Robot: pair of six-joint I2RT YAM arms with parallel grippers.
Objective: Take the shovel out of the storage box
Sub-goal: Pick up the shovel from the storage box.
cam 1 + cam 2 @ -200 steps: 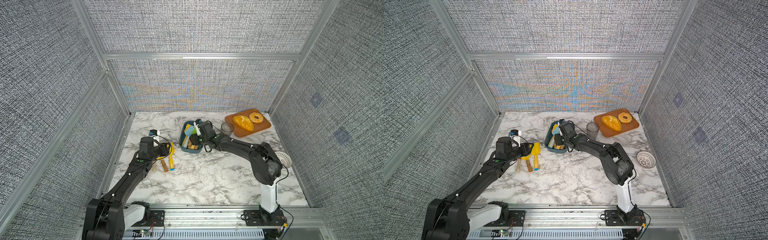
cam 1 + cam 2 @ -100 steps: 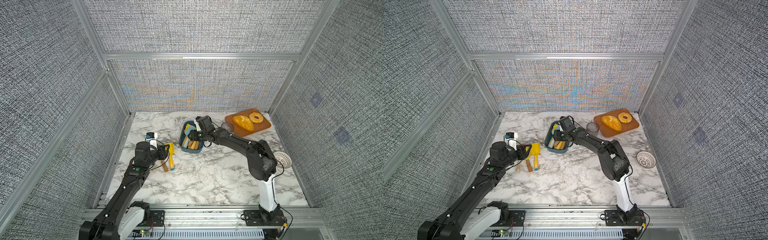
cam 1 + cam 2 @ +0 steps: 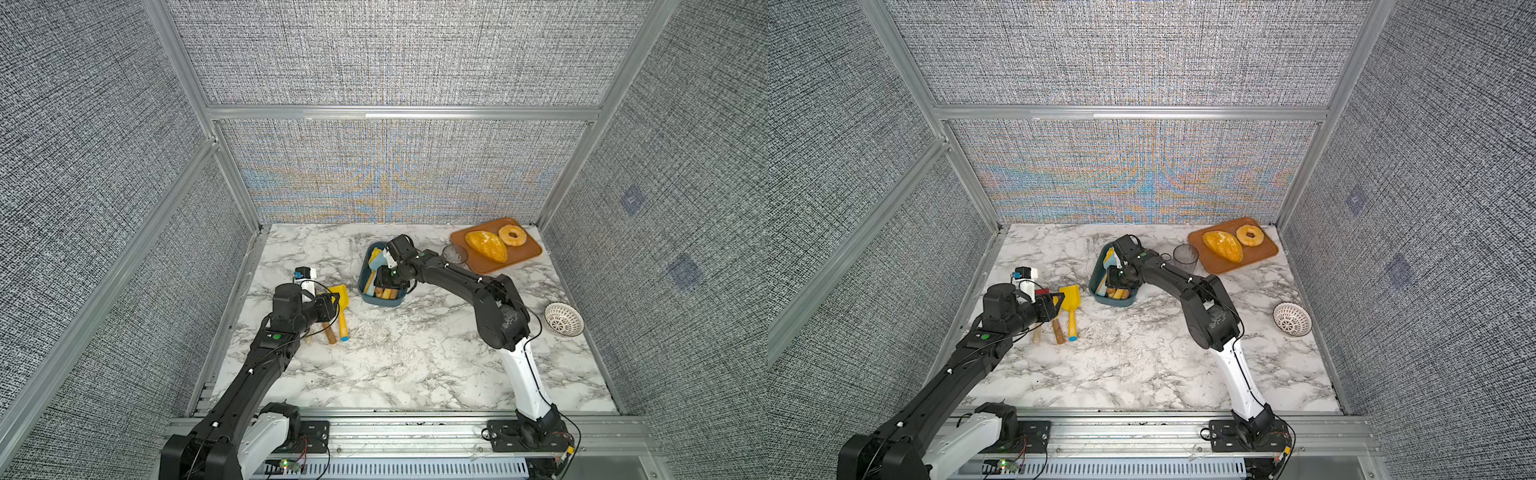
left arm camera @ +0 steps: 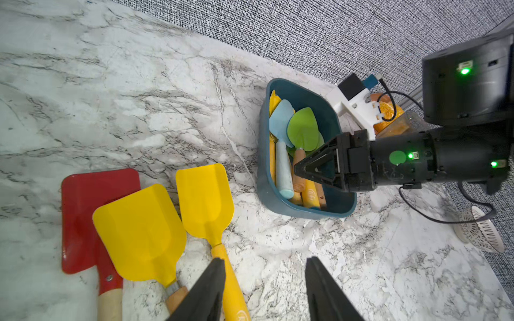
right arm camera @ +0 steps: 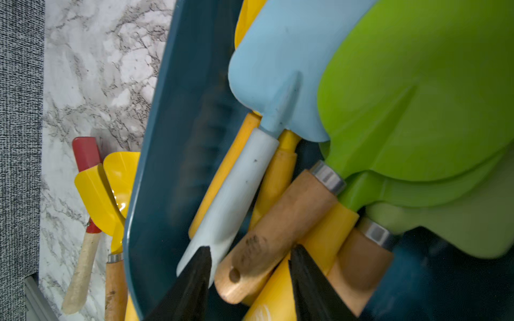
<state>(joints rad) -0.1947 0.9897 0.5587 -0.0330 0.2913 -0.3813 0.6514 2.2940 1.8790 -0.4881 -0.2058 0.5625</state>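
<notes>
Found the right tool (image 5: 250, 250) down inside the storage box (image 4: 264, 180), partly open astride the wooden handle (image 5: 278, 222) of the green shovel (image 5: 417, 97); could not tell whether gripped. Found the left tool (image 4: 264, 261) open, empty, above the surface (image 4: 111, 83) beside a yellow shovel (image 4: 204, 200).

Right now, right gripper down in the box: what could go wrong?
1. The right gripper straddles the wood handle, but the blue handle lies tight beside it; closing might pinch both.
2. The green blade lies on a second green blade, so lifting could drag it or the unheld box.
</notes>
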